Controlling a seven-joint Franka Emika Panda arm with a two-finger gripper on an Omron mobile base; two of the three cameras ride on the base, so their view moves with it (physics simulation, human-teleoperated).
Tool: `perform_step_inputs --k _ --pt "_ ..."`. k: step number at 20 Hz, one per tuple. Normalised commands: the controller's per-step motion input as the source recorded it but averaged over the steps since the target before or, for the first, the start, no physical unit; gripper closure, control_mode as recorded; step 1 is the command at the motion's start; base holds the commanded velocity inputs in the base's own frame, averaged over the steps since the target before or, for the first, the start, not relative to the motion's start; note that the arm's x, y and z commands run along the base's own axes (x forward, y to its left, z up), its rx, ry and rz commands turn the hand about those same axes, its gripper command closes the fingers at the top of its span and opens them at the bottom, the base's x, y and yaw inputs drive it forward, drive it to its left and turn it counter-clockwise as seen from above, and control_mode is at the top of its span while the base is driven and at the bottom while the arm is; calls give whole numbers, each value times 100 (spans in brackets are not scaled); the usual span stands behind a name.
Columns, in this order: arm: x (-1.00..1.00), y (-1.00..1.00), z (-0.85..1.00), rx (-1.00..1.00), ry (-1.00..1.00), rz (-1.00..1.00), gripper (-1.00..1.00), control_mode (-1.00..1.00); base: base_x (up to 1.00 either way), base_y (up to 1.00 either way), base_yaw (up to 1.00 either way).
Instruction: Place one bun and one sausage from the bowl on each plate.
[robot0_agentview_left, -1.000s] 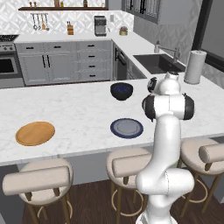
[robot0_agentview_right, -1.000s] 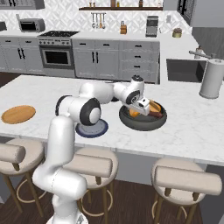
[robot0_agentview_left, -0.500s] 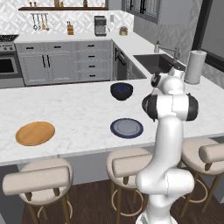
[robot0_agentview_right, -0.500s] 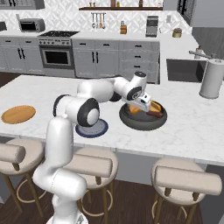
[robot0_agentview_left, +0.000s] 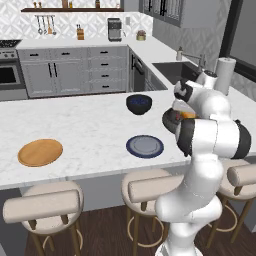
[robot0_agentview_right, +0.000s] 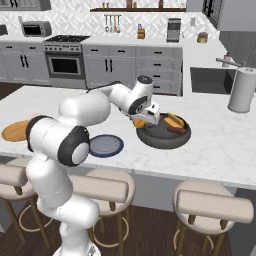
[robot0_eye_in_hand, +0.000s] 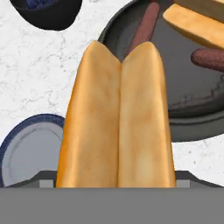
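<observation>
The gripper (robot0_agentview_right: 148, 119) is hanging over the left rim of the wide dark bowl (robot0_agentview_right: 165, 139), near the front edge of the counter (robot0_agentview_right: 220, 145), and it is carrying a bun (robot0_eye_in_hand: 116, 118) between its fingers, which are standing wide apart around it. In the hand view the bun is running lengthwise away from the gripper, split side facing the camera, covering the bowl's near rim with the fingertips showing on either side. Inside the bowl a second bun (robot0_eye_in_hand: 194, 25) is lying toward the far side with two sausages: one sausage (robot0_eye_in_hand: 144, 27) just beyond the held bun's tip, the other sausage (robot0_eye_in_hand: 209, 59) beside it. The blue-rimmed plate (robot0_agentview_right: 106, 145) is sitting just left of the bowl, close to the counter's front edge, and the wooden plate (robot0_agentview_left: 40, 152) is lying well apart toward the left end. A small dark blue bowl (robot0_agentview_left: 139, 104) is standing farther back on the counter.
</observation>
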Motion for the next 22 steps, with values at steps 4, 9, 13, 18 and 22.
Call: perform_step_inputs --k 4,9,13,18,22 --pt "-99 100 7 -10 -11 13 100 -100 0 0 0" --pt "-71 100 0 -3 -1 7 100 -100 0 0 0" --pt "-11 90 0 0 3 3 100 -100 0 0 0" --pt "26 38 -28 -1 7 0 100 -100 0 0 0" --pt "31 13 -40 -7 8 0 100 -100 0 0 0"
